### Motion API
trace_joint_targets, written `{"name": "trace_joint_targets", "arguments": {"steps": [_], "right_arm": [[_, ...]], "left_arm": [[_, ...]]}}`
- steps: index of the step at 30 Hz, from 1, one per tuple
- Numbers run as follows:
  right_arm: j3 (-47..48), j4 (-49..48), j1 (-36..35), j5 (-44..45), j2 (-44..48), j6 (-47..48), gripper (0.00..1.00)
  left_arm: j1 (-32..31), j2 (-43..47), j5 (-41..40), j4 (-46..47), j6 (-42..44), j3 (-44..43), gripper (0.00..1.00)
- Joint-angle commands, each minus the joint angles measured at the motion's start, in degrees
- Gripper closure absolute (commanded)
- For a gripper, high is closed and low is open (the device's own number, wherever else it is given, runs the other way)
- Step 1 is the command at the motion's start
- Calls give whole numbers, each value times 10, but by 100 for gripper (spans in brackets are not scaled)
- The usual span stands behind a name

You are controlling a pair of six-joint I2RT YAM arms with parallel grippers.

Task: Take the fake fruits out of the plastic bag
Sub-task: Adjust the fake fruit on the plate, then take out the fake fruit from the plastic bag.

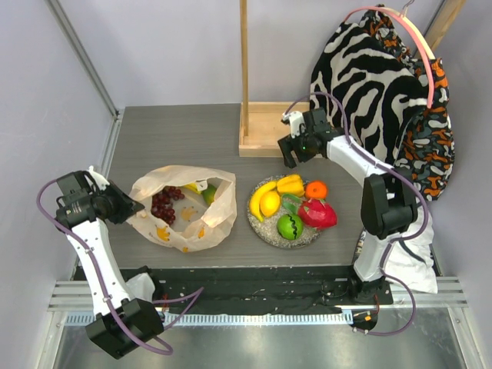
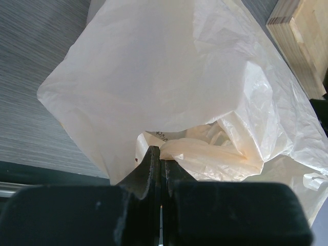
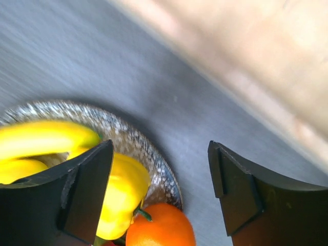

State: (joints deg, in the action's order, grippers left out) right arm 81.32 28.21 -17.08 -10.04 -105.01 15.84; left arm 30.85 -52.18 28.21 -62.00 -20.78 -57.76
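Note:
The plastic bag point(image 1: 219, 211) lies open on the table's left half. Inside it show a dark red grape bunch point(image 1: 163, 204) and a yellow and green fruit point(image 1: 204, 191). My left gripper point(image 1: 137, 207) is shut on the bag's left edge; in the left wrist view its jaws point(image 2: 160, 151) pinch a fold of the bag point(image 2: 169, 87). A banana point(image 1: 261, 191), lemon point(image 1: 270, 203), yellow pepper point(image 1: 290, 184), orange point(image 1: 316, 189), red fruit point(image 1: 318, 214) and small watermelon point(image 1: 290, 226) lie on the speckled plate point(image 1: 265, 229). My right gripper point(image 1: 296, 157) hangs open and empty just beyond the plate's far rim point(image 3: 154, 159), above the pepper point(image 3: 125, 189) and orange point(image 3: 161, 228).
A wooden stand base point(image 1: 265, 131) with an upright post point(image 1: 244, 61) sits at the back, close behind my right gripper. A zebra-patterned cloth point(image 1: 369, 77) hangs at the back right. Grey walls close in the table's left and far sides.

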Motion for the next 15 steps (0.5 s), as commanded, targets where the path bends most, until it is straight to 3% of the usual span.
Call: {"name": "trace_joint_targets", "arguments": {"steps": [1, 2, 3, 7, 8, 15], "right_arm": [[80, -27, 4, -76, 45, -12, 15], [79, -35, 3, -112, 59, -16, 12], [75, -46, -1, -186, 98, -30, 1], [50, -139, -72, -299, 191, -46, 0], [52, -150, -122, -310, 202, -47, 1], [113, -170, -282, -359, 155, -73, 32]], "left_arm": [[5, 2, 10, 2, 8, -5, 100], [5, 6, 8, 0, 8, -4, 100], [6, 6, 7, -3, 8, -3, 100], [15, 8, 18, -6, -3, 15, 100], [17, 7, 24, -3, -10, 18, 100], [22, -7, 38, 10, -30, 9, 100]]}}
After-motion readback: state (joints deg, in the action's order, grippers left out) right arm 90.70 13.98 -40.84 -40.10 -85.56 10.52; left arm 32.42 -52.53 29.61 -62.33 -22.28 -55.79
